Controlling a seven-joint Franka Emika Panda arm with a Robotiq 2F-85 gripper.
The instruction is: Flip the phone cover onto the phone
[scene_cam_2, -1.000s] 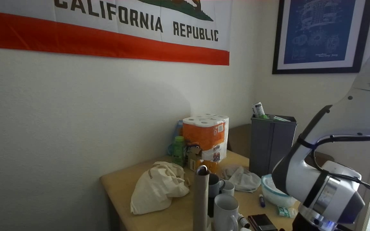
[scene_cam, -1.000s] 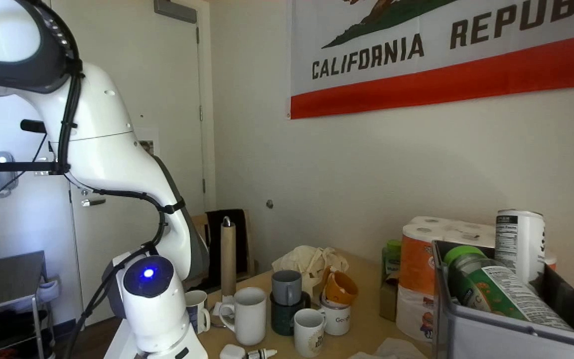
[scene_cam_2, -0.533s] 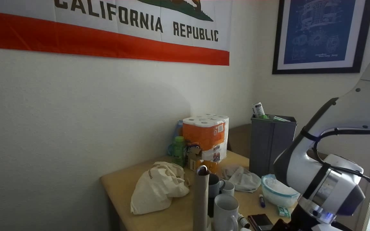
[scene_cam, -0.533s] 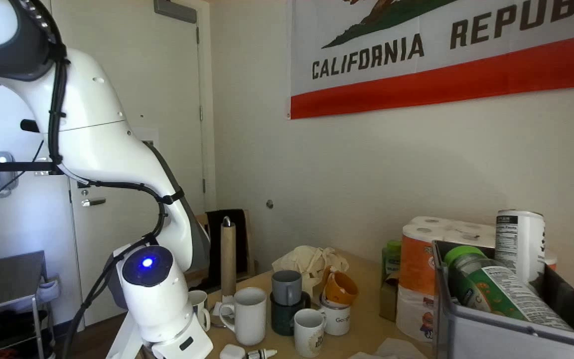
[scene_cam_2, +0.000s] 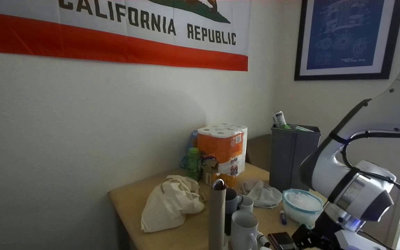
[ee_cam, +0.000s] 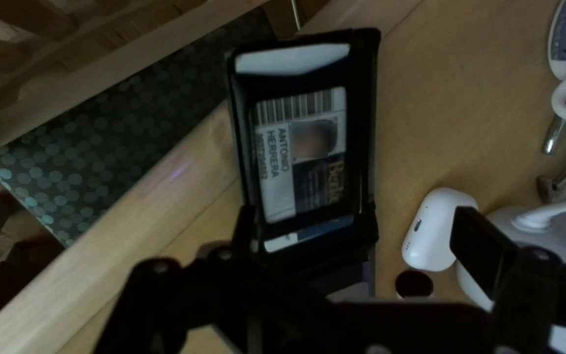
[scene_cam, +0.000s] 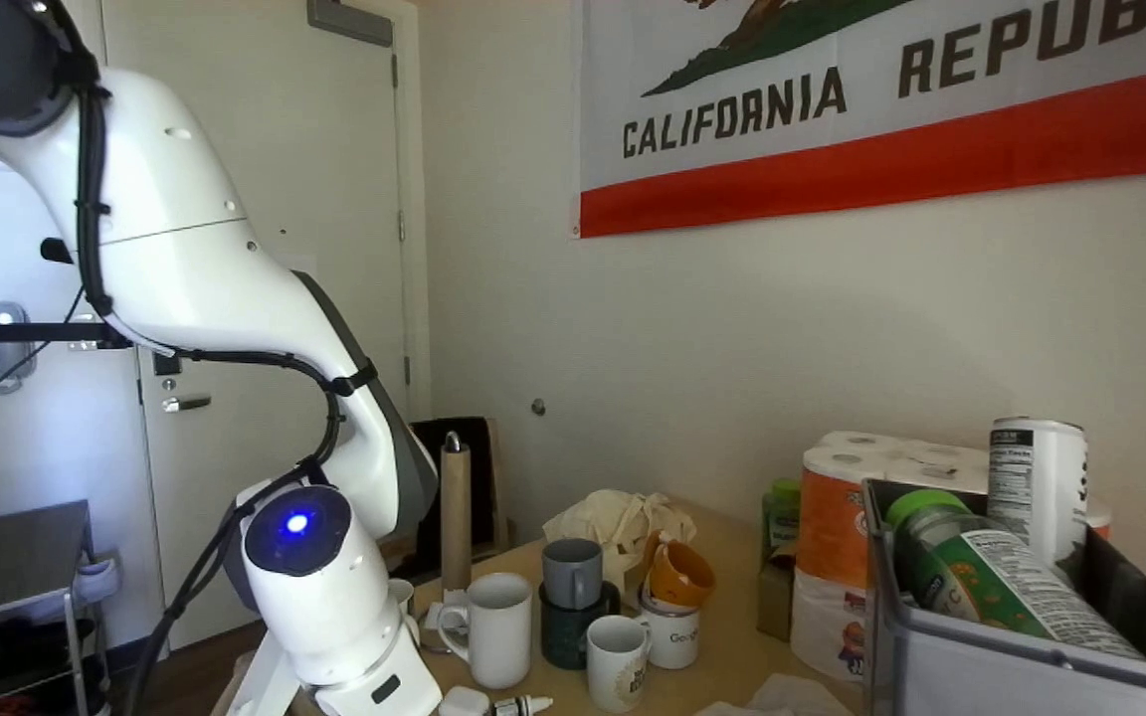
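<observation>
The phone cover (ee_cam: 307, 236) is a black wallet-style flap with an ID card behind a clear window. In the wrist view it lies opened out, reaching past the table edge. The phone's dark body (ee_cam: 337, 278) shows partly below the flap; my gripper hides the rest. In an exterior view the dark phone and cover (scene_cam_2: 280, 240) lie near the bottom edge. My gripper (ee_cam: 354, 228) is open and empty, its fingers wide apart. One finger overlaps the flap's left edge; I cannot tell if it touches. In an exterior view the gripper (scene_cam_2: 301, 236) is just right of the phone.
A white earbud case (ee_cam: 435, 231) and a dark-capped bottle (ee_cam: 413, 284) lie right of the phone. Several mugs, including a white mug (scene_cam: 498, 628), and a paper-towel holder (scene_cam_2: 217, 215) stand close by. A teal-rimmed bowl (scene_cam_2: 302, 205) is beside the arm. A chair seat (ee_cam: 116, 118) is below the table edge.
My arm has shifted; in an exterior view the gripper has come up into sight from the bottom edge beside the phone. The bowl is less hidden. Phone and cover show no clear movement.
</observation>
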